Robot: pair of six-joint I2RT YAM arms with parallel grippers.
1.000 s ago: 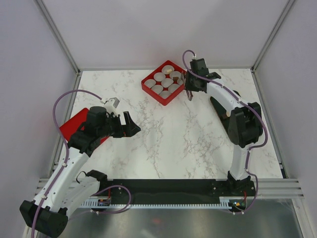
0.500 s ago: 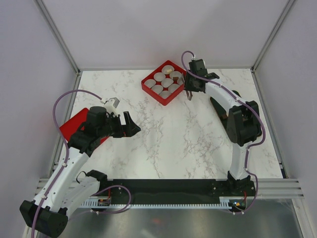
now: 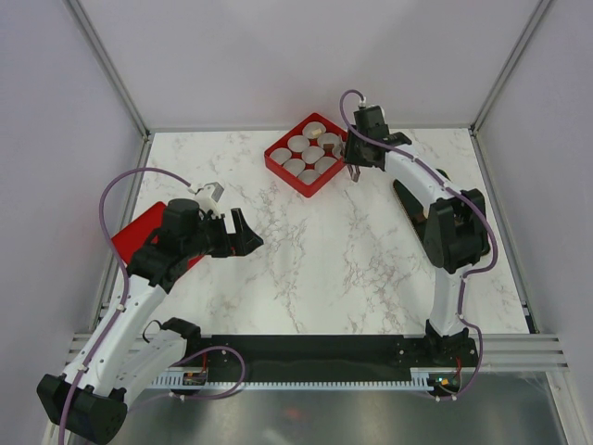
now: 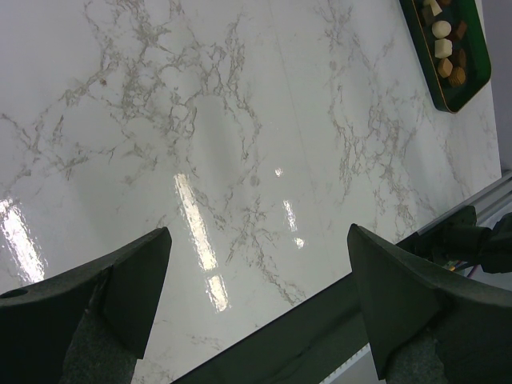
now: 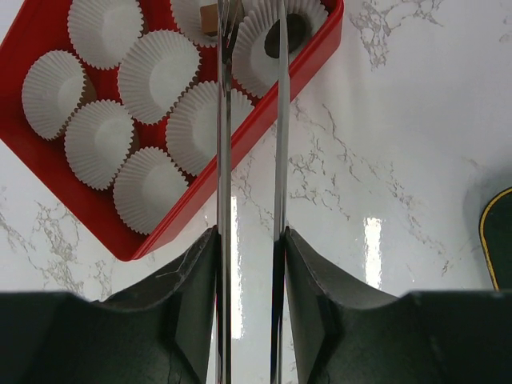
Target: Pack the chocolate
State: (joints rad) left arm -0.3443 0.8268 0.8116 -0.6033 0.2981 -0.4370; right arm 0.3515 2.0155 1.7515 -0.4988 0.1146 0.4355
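Note:
My right gripper (image 5: 250,240) is shut on long metal tweezers (image 5: 225,120), whose tips reach over the right corner of the red tray (image 5: 264,112) of white paper cups (image 5: 156,72). The tweezer arms stand apart with nothing between them. A dark chocolate piece (image 5: 286,32) lies in the cup by the right arm, and a tan piece (image 5: 210,18) lies by the left arm. More chocolate (image 4: 446,50) lies in a dark green tray (image 4: 472,76) far from my left gripper (image 4: 256,240), which is open, empty and held above the marble. In the top view the right gripper (image 3: 355,159) is at the red tray's (image 3: 278,165) right edge.
A red lid (image 3: 130,239) lies at the left edge under the left arm (image 3: 176,236). The dark green tray (image 3: 406,197) sits at the right, partly hidden by the right arm (image 3: 445,227). A black rail (image 3: 315,350) runs along the table's near edge.
My right gripper with the tweezers has shifted slightly toward the back, closer over the red tray. The left arm has not moved.

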